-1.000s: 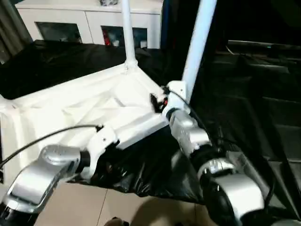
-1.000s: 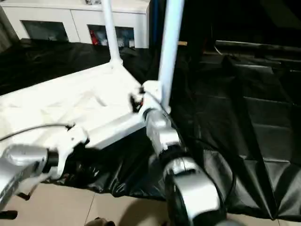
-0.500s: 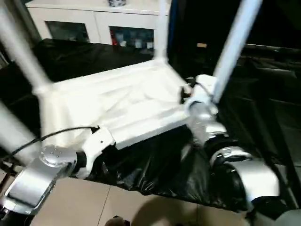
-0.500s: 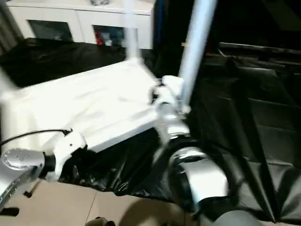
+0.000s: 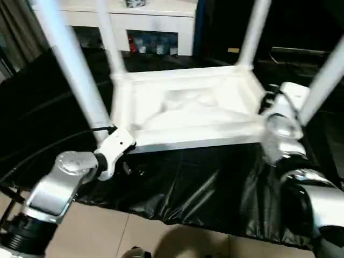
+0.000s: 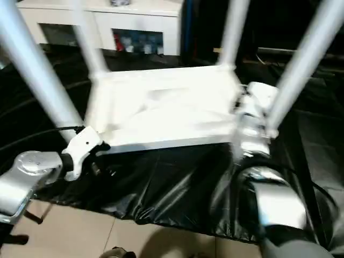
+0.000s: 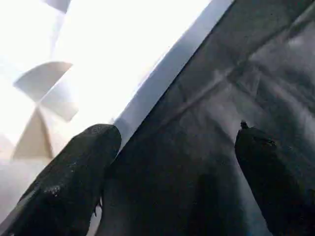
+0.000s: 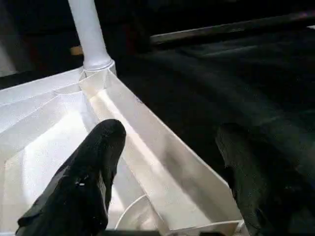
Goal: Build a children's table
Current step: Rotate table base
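Observation:
The children's table lies upside down on a black sheet. Its white ribbed tabletop (image 5: 188, 110) has several white legs standing up from its corners: near left (image 5: 75, 70), far left (image 5: 110, 40), far right (image 5: 251, 32) and near right (image 5: 321, 86). My left gripper (image 7: 178, 135) is open at the near left corner. One finger (image 7: 74, 182) is over the white rim and the other over the sheet. My right gripper (image 8: 171, 130) is open at the near right corner, and the tabletop's side wall (image 8: 162, 157) runs between its fingers. The left holds nothing, and the right is moving the table.
A white cabinet (image 5: 156, 24) with glass doors stands behind the table. The black sheet (image 5: 204, 183) hangs over the near edge above beige floor tiles (image 5: 97, 231). A black cable (image 5: 48, 153) loops from my left arm. Dark covered surfaces (image 6: 317, 145) lie to the right.
The table has turned, so the tabletop now looks squarer and more legs show. My left gripper's fingers stand wider apart. Both grippers remain at the tabletop's near edge.

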You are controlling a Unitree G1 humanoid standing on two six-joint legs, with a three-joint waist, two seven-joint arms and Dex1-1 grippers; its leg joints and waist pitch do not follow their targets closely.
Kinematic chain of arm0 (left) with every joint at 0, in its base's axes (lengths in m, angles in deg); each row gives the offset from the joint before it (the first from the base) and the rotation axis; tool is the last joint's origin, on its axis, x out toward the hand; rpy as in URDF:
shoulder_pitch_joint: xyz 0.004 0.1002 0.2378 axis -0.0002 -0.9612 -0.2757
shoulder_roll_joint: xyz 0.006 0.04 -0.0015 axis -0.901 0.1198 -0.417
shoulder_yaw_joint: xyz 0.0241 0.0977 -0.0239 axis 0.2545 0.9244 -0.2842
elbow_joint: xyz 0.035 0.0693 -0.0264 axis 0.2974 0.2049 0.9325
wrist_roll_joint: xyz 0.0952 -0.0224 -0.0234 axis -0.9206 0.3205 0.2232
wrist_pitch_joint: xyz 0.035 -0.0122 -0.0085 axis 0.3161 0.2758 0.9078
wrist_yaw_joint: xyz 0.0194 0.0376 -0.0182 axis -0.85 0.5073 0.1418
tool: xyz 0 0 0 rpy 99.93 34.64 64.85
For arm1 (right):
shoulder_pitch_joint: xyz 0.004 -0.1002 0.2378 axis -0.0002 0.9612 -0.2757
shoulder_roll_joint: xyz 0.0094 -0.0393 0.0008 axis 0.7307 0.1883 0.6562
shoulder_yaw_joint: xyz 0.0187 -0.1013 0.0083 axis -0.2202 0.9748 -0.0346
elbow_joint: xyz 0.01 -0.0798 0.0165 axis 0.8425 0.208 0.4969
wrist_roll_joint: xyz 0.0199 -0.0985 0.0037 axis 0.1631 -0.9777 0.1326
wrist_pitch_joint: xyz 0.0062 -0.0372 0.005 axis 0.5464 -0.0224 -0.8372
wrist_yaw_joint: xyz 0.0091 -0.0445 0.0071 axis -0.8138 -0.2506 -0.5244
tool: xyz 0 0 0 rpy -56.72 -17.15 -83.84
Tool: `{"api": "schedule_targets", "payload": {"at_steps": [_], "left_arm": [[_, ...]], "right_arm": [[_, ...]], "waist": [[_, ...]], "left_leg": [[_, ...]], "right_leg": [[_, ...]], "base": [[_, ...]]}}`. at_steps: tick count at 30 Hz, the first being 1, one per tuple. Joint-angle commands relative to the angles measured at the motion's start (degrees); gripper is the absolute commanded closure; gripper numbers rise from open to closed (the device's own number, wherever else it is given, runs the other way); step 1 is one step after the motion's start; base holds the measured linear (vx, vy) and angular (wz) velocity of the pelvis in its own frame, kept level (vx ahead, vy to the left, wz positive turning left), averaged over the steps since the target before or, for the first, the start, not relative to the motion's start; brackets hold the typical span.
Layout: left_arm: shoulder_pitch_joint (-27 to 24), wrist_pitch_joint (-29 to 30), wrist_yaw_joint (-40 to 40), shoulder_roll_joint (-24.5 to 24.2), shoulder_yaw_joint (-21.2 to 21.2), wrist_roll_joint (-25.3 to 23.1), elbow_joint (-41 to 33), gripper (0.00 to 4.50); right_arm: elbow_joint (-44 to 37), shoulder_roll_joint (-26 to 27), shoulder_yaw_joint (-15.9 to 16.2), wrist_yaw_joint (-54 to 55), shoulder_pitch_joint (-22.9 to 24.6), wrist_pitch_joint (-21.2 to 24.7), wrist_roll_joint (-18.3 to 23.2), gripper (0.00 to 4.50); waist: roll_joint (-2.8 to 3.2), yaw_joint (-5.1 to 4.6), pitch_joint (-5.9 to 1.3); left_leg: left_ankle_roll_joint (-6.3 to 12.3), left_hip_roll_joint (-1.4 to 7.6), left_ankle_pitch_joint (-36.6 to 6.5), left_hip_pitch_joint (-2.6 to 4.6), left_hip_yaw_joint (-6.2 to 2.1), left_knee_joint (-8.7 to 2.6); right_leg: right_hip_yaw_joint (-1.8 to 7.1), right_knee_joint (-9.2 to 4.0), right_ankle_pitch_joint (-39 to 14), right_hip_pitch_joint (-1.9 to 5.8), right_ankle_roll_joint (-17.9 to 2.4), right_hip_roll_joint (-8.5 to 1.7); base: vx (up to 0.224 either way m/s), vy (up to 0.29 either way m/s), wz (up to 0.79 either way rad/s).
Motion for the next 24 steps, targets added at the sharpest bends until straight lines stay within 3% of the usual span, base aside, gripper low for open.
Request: {"api": "schedule_targets", "payload": {"at_steps": [1, 2, 3, 4, 5, 6, 7, 9, 12, 13, 15, 19, 22, 24], "left_arm": [[-3.1, -1.9, -1.7, 1.6, -3.8, 2.7, -2.7, 0.08], [-6.1, -3.7, -2.6, 3.4, -6.8, 4.8, -5.2, 0.08], [-6.1, -3.7, -2.6, 3.4, -6.8, 4.8, -5.2, 0.08], [-7.9, -5.5, -3.4, 4.5, -8.3, 5.6, -6.5, 0.08], [-10.8, -8.1, -6.0, 7.3, -10.9, 6.7, -8.4, 0.08], [-10.8, -8.1, -6.0, 7.3, -10.9, 6.7, -8.4, 0.08], [-13.8, -11.6, -9.5, 9.9, -13.0, 6.5, -9.5, 0.08], [-17.5, -15.4, -13.0, 12.7, -15.2, 6.3, -10.5, 0.08], [-22.2, -18.2, -18.1, 16.4, -17.3, 5.7, -12.1, 0.00], [-24.7, -20.9, -21.1, 19.2, -18.7, 5.5, -13.0, 0.00], [-27.0, -23.5, -23.6, 22.0, -19.8, 5.1, -13.6, 0.00], [-27.5, -25.8, -26.3, 24.1, -20.3, 4.2, -13.3, 0.00], [-24.9, -28.3, -28.7, 25.1, -21.3, 4.0, -10.0, 0.00], [-21.3, -29.3, -28.7, 25.1, -22.4, 5.1, -5.9, 0.00]], "right_arm": [[-3.4, 0.2, 1.1, -4.3, 2.2, -0.7, -0.9, 1.16], [-6.3, 0.5, 2.6, -8.0, 4.2, -0.9, -1.4, 1.16], [-6.3, 0.5, 2.6, -8.0, 4.2, -0.9, -1.4, 1.16], [-8.2, 0.8, 3.3, -10.2, 5.3, -0.7, -1.2, 1.16], [-11.9, 1.3, 4.2, -14.6, 7.6, -0.1, 0.2, 1.16], [-11.9, 1.3, 4.2, -14.6, 7.6, -0.1, 0.2, 1.16], [-17.0, 1.7, 5.6, -19.4, 10.8, 1.2, 1.8, 1.16], [-26.0, 2.1, 7.6, -27.8, 15.8, 4.5, 6.4, 1.16], [-35.3, 1.4, 10.5, -29.1, 21.6, 7.0, 7.1, 0.88], [-40.8, 0.5, 12.1, -30.3, 24.9, 9.3, 7.9, 0.81], [-45.9, -0.7, 13.2, -31.6, 28.3, 11.6, 8.0, 0.67], [-51.9, -2.3, 13.2, -33.5, 33.1, 14.5, 7.8, 0.35], [-59.8, -4.2, 13.1, -35.5, 38.0, 21.6, 10.6, 0.14], [-64.3, -5.8, 13.5, -35.8, 41.3, 25.3, 12.1, 0.04]], "waist": [[0.14, -0.44, -4.78], [-0.08, -0.68, -4.62], [0.10, -0.79, -4.69], [0.14, -1.02, -4.66], [-0.09, -1.31, -4.56], [-0.09, -1.31, -4.56], [0.15, -1.35, -4.48], [0.11, -1.41, -4.11], [0.27, -1.30, -3.94], [0.83, -1.24, -3.64], [0.45, -1.17, -3.65], [0.20, -0.64, -3.06], [0.08, -0.50, -2.81], [0.04, -0.51, -3.02]], "left_leg": [[0.50, 0.92, -11.8, 0.41, -0.89, -3.40], [1.30, 1.06, -11.5, 0.14, -0.90, -3.47], [1.66, 1.12, -11.3, -0.03, -0.94, -3.36], [2.01, 1.26, -11.5, 0.22, -0.92, -3.42], [2.75, 1.39, -11.7, -0.27, -1.03, -3.46], [2.75, 1.39, -11.7, -0.27, -1.03, -3.46], [3.31, 1.46, -13.1, 0.11, -0.96, -3.47], [3.76, 1.86, -14.8, 0.03, -1.12, -3.84], [2.99, 1.96, -16.9, 0.40, -1.22, -4.15], [2.34, 2.10, -18.2, 0.44, -1.32, -4.42], [1.80, 2.18, -19.5, 0.47, -1.40, -4.53], [1.09, 1.93, -22.5, 0.75, -1.32, -4.73], [1.07, 1.88, -22.6, 0.65, -1.49, -4.93], [0.81, 1.66, -22.5, 0.89, -1.58, -4.83]], "right_leg": [[1.84, -2.84, -2.8, 3.26, -13.0, -2.18], [1.77, -3.20, -4.0, 3.28, -13.1, -2.28], [1.76, -3.08, -4.3, 3.46, -13.3, -2.46], [1.66, -3.43, -6.2, 3.10, -13.3, -2.23], [1.69, -3.48, -6.7, 3.43, -13.3, -2.39], [1.69, -3.48, -6.7, 3.43, -13.3, -2.39], [1.63, -3.95, -9.9, 3.01, -12.6, -2.13], [1.71, -4.40, -11.7, 2.96, -11.3, -2.05], [1.80, -4.99, -15.7, 2.43, -9.8, -1.80], [1.83, -5.15, -17.3, 2.16, -9.2, -1.90], [1.93, -5.50, -18.2, 2.24, -8.0, -1.80], [2.14, -6.32, -23.0, 1.47, -5.5, -1.78], [2.24, -6.60, -24.5, 1.54, -3.5, -1.67], [2.19, -6.70, -25.8, 1.41, -2.0, -1.59]], "base": [[0.000, 0.000, 0.00], [0.000, 0.000, 0.00], [0.000, 0.000, 0.00], [0.000, 0.000, 0.00], [0.000, 0.000, 0.00], [0.000, 0.000, 0.00], [0.000, 0.000, 0.00], [0.000, 0.000, 0.00], [0.000, 0.000, 0.00], [0.000, 0.000, 0.00], [0.000, 0.000, 0.00], [0.000, 0.000, 0.00], [0.000, 0.000, 0.00], [0.000, 0.000, 0.00]]}}
